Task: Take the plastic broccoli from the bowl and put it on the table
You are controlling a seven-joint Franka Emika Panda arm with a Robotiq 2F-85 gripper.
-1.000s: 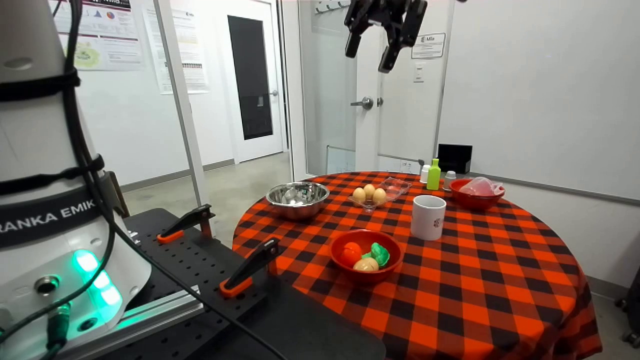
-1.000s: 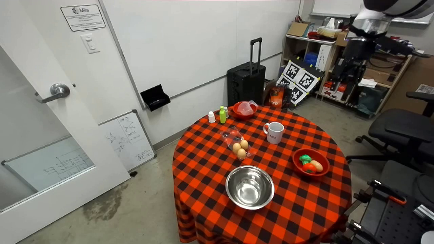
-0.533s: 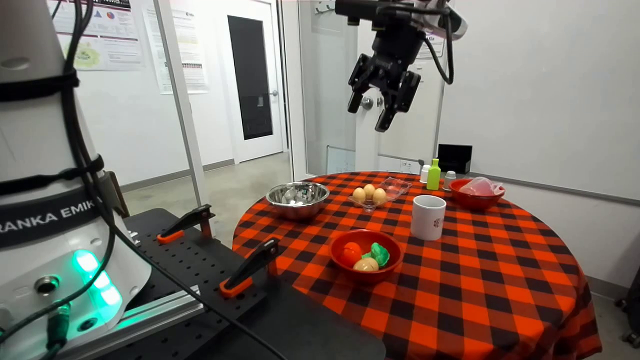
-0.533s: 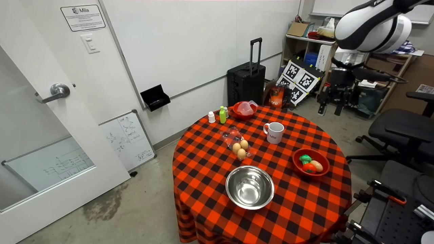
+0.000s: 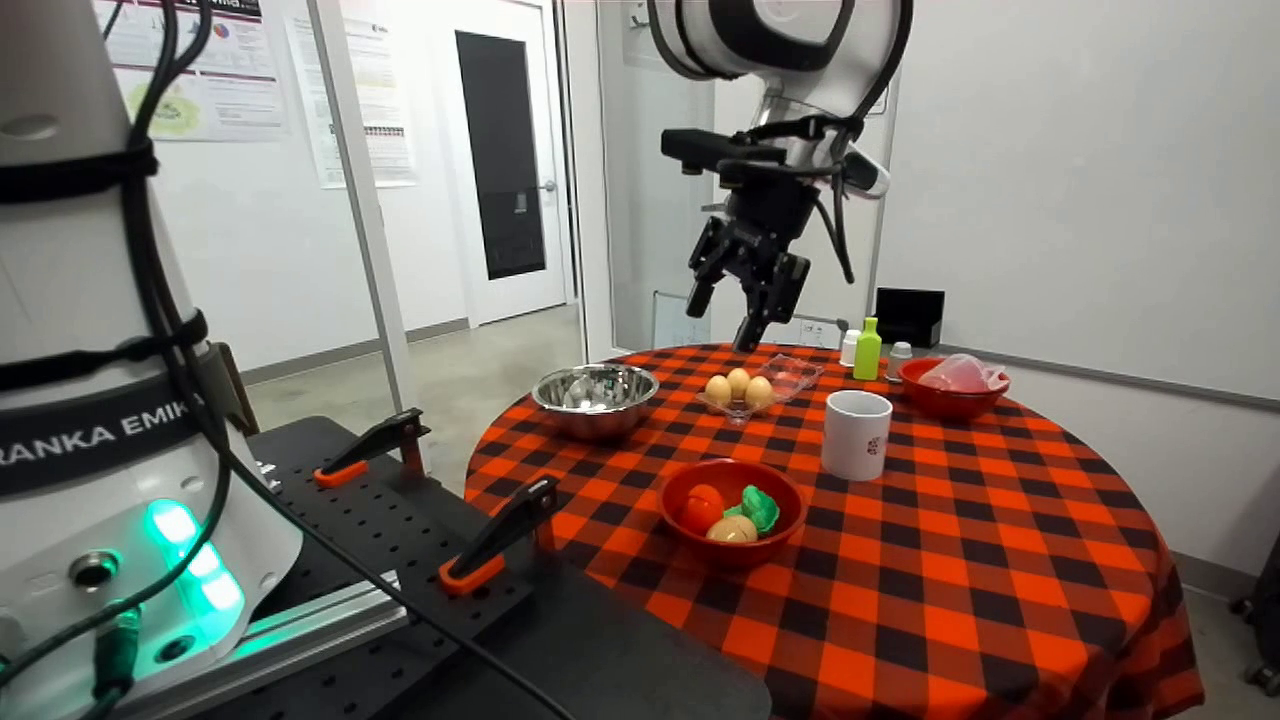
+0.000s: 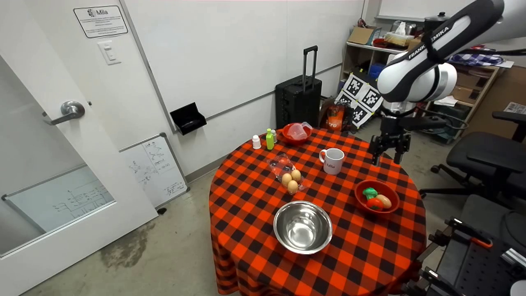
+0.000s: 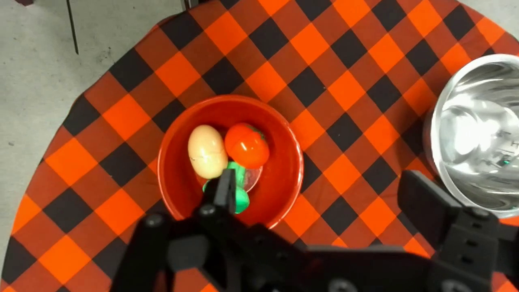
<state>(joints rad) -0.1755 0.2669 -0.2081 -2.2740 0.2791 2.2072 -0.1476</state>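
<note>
The plastic broccoli, bright green and lumpy, lies in the red bowl in both exterior views (image 5: pixel 760 508) (image 6: pixel 370 193). In the wrist view the broccoli (image 7: pixel 242 200) is partly hidden behind my left-hand finger. The round red bowl (image 5: pixel 735 556) stands near the edge of the table (image 5: pixel 960 580) with the red-and-black checkered cloth; the bowl also shows in the wrist view (image 7: pixel 282 178). My gripper (image 5: pixel 722 318) is open and empty in the air above the table, its fingers pointing down. In an exterior view the gripper (image 6: pixel 386 159) appears well above the bowl, touching nothing.
A red tomato (image 7: pixel 247 145) and a tan egg (image 7: pixel 207 152) share the bowl with the broccoli. A steel bowl (image 6: pixel 303 228), a white mug (image 6: pixel 333 161), eggs in a clear carton (image 6: pixel 292 181), a green bottle (image 6: pixel 269 139) and another red bowl (image 6: pixel 295 139) stand on the table.
My gripper has come down from high above toward the table and moved closer to the bowl, staying open. The broccoli, the bowl and the other objects have not moved.
</note>
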